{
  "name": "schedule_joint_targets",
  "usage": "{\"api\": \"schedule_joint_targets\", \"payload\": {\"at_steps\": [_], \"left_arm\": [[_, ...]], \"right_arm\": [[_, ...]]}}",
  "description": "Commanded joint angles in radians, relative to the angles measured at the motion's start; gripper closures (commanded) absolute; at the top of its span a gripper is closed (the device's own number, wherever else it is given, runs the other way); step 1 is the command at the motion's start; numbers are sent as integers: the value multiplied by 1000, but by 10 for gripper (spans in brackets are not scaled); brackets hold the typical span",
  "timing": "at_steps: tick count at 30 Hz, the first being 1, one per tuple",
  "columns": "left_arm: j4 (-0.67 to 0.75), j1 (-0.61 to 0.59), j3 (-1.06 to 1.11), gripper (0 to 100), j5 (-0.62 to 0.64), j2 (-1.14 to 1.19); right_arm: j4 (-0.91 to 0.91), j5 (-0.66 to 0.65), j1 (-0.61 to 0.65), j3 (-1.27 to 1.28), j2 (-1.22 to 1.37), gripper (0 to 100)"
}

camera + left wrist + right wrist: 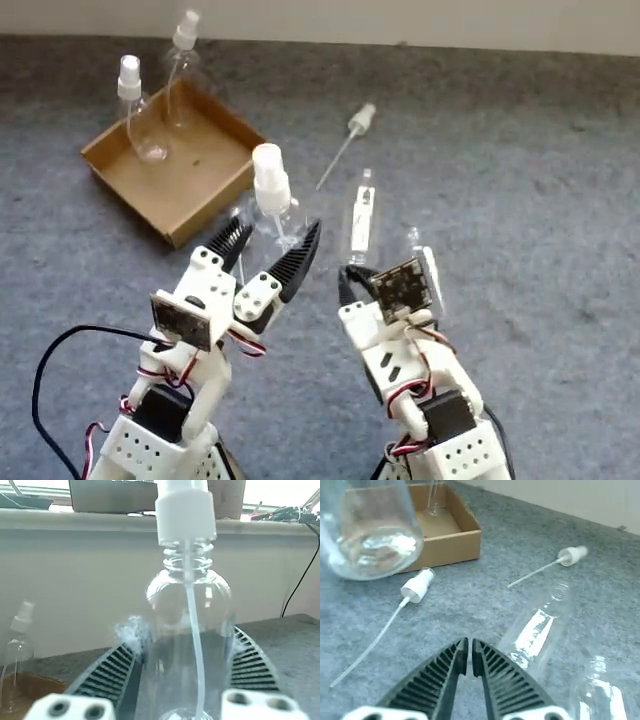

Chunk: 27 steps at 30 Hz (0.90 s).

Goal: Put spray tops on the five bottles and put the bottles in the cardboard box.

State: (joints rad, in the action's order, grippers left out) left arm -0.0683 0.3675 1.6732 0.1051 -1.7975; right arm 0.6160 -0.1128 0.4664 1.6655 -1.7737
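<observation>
Bottles [148,135] stand in the box [190,172]; a loose bottle [361,222] lies rightward.

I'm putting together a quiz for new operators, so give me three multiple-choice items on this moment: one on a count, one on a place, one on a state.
1. How many bottles stand in the cardboard box?
A none
B two
C five

2. Where is the third capped bottle?
A in the left gripper
B lying flat beside the arms
C in the box

3. How is the right gripper?
A shut on a spray top
B wide open
C shut, empty

Answers:
1 B: the two boxed bottles stand upright inside it.
2 A: the fingers flank the bottle, and the right wrist view shows its base lifted.
3 C: the fingers nearly meet with nothing between them.
</observation>
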Motion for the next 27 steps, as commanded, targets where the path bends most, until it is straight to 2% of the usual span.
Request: {"api": "schedule_joint_targets", "payload": {"at_steps": [1, 8, 11, 14, 20, 27], "left_arm": [[69, -18, 21, 916, 9, -16], [68, -10, 21, 916, 12, -16], [66, -10, 22, 916, 94, -16], [66, -10, 22, 916, 178, -16], [64, -5, 22, 916, 199, -10], [-41, 136, 22, 916, 193, -15]], "right_arm": [[-25, -15, 111, 5, -13, 991], [-25, -17, 237, -4, -15, 991], [-25, -40, 265, -4, -15, 991], [-25, -153, 282, -4, -15, 991], [-25, -169, 285, -7, -16, 992], [-21, -169, 275, -59, -16, 992]]}}
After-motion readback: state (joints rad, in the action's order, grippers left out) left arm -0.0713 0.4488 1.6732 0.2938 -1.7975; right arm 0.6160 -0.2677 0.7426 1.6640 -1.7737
